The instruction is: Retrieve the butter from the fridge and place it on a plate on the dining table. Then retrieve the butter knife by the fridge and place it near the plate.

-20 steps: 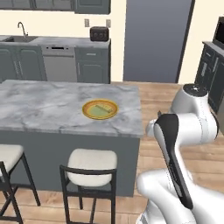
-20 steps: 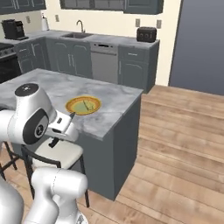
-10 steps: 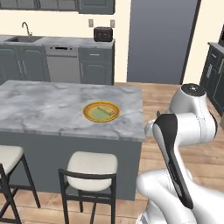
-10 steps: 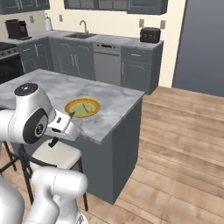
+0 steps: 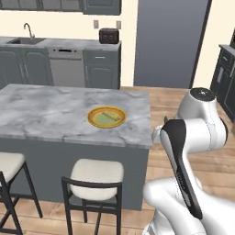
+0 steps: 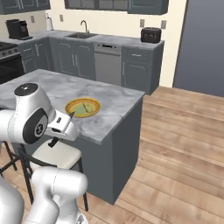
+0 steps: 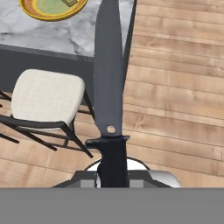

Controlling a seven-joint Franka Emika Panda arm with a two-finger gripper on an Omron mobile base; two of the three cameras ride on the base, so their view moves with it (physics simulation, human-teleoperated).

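Slim all-dark butter knife (image 7: pixel 108 74) runs up frame centre, gripper (image 7: pixel 112 168) clamped on its handle at bottom; stiff, light, likely slick, best held there; yellow-rimmed round plate (image 7: pixel 51 8) upper left.

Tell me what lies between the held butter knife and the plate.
In the hand view, bare marble dining table top and its dark edge separate the butter knife from the plate; nothing else sits there.

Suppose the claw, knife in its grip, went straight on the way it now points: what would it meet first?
Probably the table. In the hand view the knife held by the claw leads, its tip aimed at the table's near corner, right of the plate. Depth is unclear, so it might pass just beside that corner.
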